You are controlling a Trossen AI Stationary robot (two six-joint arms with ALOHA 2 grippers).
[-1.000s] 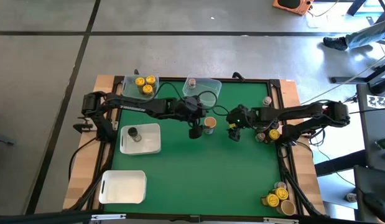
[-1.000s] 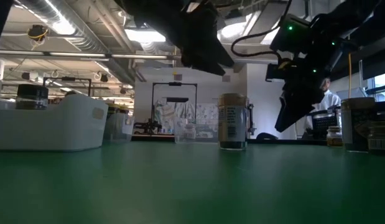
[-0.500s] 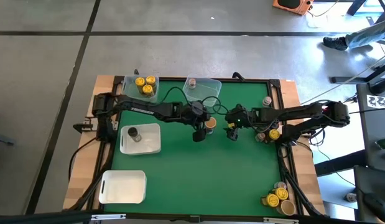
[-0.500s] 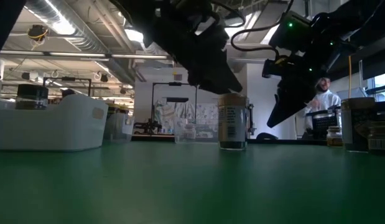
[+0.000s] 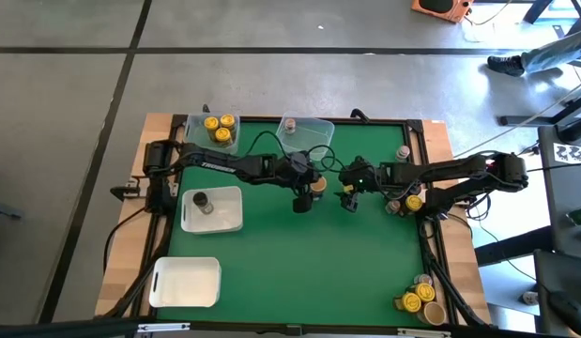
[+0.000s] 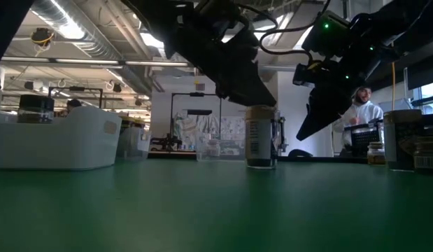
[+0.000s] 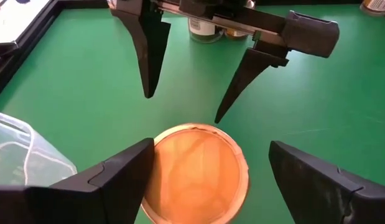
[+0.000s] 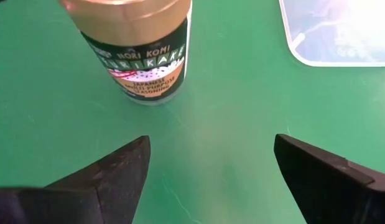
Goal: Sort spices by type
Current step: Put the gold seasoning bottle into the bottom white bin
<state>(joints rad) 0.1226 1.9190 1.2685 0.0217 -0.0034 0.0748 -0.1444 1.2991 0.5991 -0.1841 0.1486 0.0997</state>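
On the green surface (image 5: 271, 272), the left gripper (image 7: 208, 180) is hovering with fingers spread on either side of a small round tan-lidded spice jar (image 7: 195, 171) standing upright mid-surface, not gripping it. Just beside the jar, the right gripper (image 8: 208, 165) is hanging released, pointing toward it.

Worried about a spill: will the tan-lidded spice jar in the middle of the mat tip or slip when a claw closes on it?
The tan-lidded jar stands upright and taller than wide, so a high push could tip it. Its round, smooth, labelled wall may slip or roll if knocked over. The left claw, open, straddles its lid, so a centred squeeze probably holds.
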